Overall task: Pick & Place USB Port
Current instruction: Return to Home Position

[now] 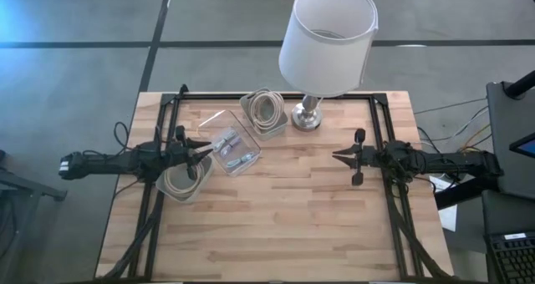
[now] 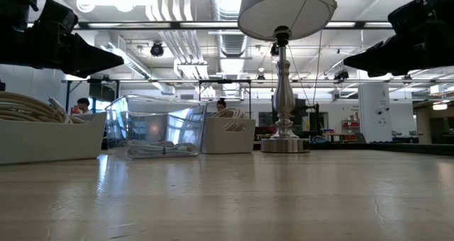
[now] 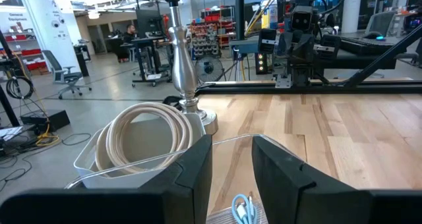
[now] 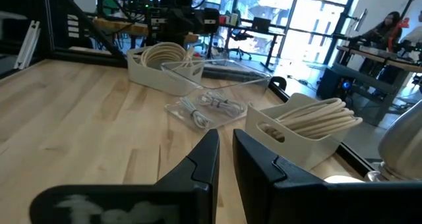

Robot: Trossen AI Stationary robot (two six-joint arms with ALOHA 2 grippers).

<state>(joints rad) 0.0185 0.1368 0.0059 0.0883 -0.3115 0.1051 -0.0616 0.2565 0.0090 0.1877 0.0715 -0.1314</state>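
Note:
A clear plastic box (image 1: 230,148) (image 2: 156,127) sits flat on the table, left of centre, with pale coiled USB cables (image 4: 210,105) (image 3: 242,209) on its floor. My left gripper (image 1: 205,150) (image 3: 232,158) (image 2: 117,59) hovers at the box's left rim, above the table, fingers slightly open and holding nothing. My right gripper (image 1: 336,156) (image 4: 225,151) (image 2: 347,62) waits in the air over the table's right half, pointing toward the box, shut and empty.
A white bin of coiled cable (image 1: 180,182) (image 4: 165,62) stands below the left gripper. A second white bin (image 1: 266,110) (image 3: 142,138) stands at the far edge beside a lamp (image 1: 322,42) with a metal base (image 1: 307,117). Bare wood (image 1: 276,225) fills the near half.

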